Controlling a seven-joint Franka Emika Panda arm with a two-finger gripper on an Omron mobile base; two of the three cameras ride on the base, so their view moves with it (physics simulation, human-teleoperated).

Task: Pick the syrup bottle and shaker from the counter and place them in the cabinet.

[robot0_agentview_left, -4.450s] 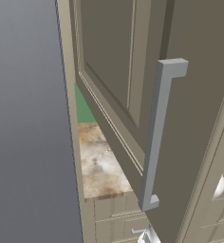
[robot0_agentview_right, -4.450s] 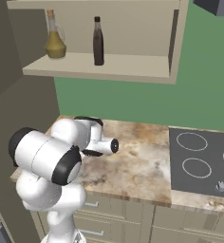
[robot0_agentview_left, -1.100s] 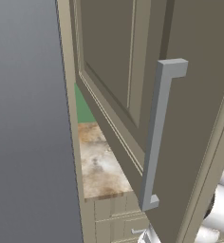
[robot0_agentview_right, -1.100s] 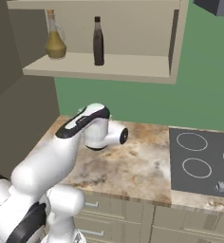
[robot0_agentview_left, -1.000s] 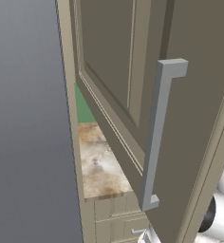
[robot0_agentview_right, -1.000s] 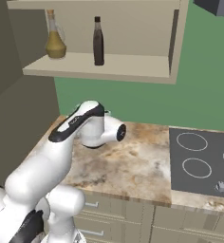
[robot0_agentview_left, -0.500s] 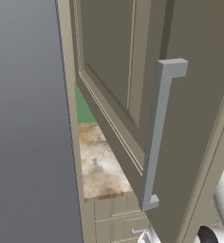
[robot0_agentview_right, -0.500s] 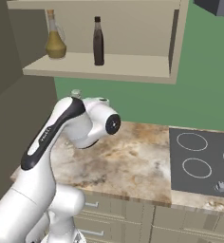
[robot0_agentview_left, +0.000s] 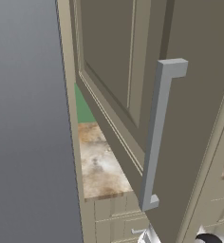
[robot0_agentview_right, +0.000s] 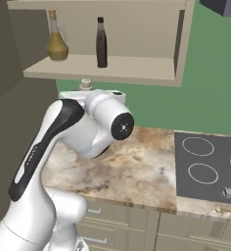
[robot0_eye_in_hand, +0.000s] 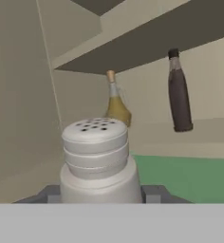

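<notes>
Shaker (robot0_eye_in_hand: 96, 159): lower centre of hand view, clamped between the 2 gripper (robot0_eye_in_hand: 102, 193) fingertips, held upright, likely so it can be set standing in the cabinet (robot0_agentview_right: 112, 66). Beyond, frame centre and upper right: 2 bottles, amber (robot0_eye_in_hand: 116, 101) and dark (robot0_eye_in_hand: 179, 92), on its shelf. Arm higher than 0.5 s ago.

The open taupe-beige cabinet shelf (robot0_agentview_right: 137, 68) carries two bottles. A rounded amber glass bottle (robot0_agentview_right: 57, 38) stands left of a slim dark bottle (robot0_agentview_right: 102, 43).
</notes>
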